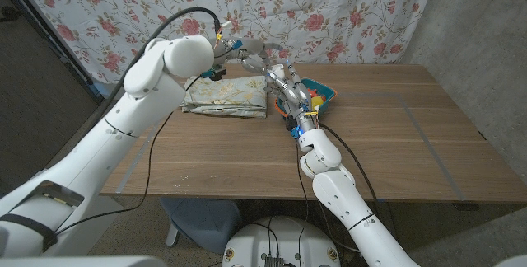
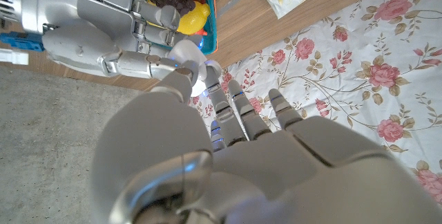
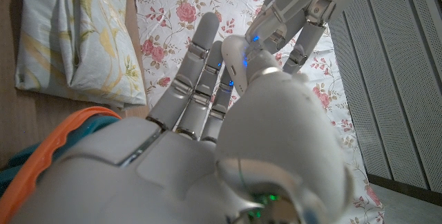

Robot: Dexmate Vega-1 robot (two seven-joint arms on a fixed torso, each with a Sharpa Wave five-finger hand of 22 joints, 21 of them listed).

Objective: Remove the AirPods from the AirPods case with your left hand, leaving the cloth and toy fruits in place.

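Both robot hands [image 1: 262, 57] meet, apparently around the AirPods case [image 2: 195, 59].

One folded cloth [image 1: 227, 96] lies on the one wooden desk [image 1: 387, 143], and one teal basket with an orange rim [image 1: 328, 92] stands beside it. Two robot hands meet above the desk's far edge, the left hand [image 1: 233, 51] and the right hand [image 1: 282, 76], with one small white case [image 2: 195, 63] between them. The toy fruits [image 2: 181, 6] in the basket are too crowded to count exactly; at least one dark bunch and one yellow piece show.
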